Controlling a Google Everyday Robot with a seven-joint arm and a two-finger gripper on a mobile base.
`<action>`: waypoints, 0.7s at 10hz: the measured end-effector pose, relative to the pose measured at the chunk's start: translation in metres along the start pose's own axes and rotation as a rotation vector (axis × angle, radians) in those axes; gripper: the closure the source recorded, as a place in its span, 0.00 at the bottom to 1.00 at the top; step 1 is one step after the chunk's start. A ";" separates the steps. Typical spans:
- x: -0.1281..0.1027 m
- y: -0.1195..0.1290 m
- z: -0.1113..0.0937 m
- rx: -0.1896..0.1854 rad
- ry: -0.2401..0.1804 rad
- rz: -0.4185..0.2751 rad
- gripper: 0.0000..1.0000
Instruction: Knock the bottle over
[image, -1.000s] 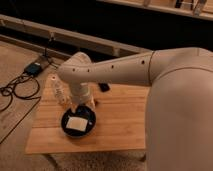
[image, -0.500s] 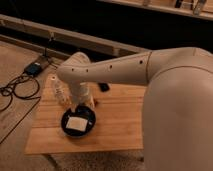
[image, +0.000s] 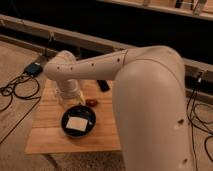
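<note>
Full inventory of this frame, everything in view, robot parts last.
table: 1, light wood, centre-left
bottle: 1, clear, standing at the table's left rear, partly behind the arm
bowl: 1, black, table front
white piece: 1, white, inside the bowl
small object: 1, reddish-brown, just behind the bowl
dark object: 1, black, table rear
cables: several, black, floor left and right
arm: 1, white, reaching in from the right
gripper: 1, raised beside the bottle

wooden table (image: 50, 136) | bottle (image: 58, 94); black bowl (image: 78, 121); brown item (image: 91, 102); black item (image: 102, 85) | hand (image: 69, 96) beside bottle
</note>
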 end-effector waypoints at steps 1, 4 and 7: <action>-0.012 0.009 -0.001 0.007 -0.005 -0.017 0.35; -0.052 0.040 -0.005 0.013 -0.022 -0.066 0.35; -0.084 0.067 -0.008 -0.008 -0.027 -0.108 0.35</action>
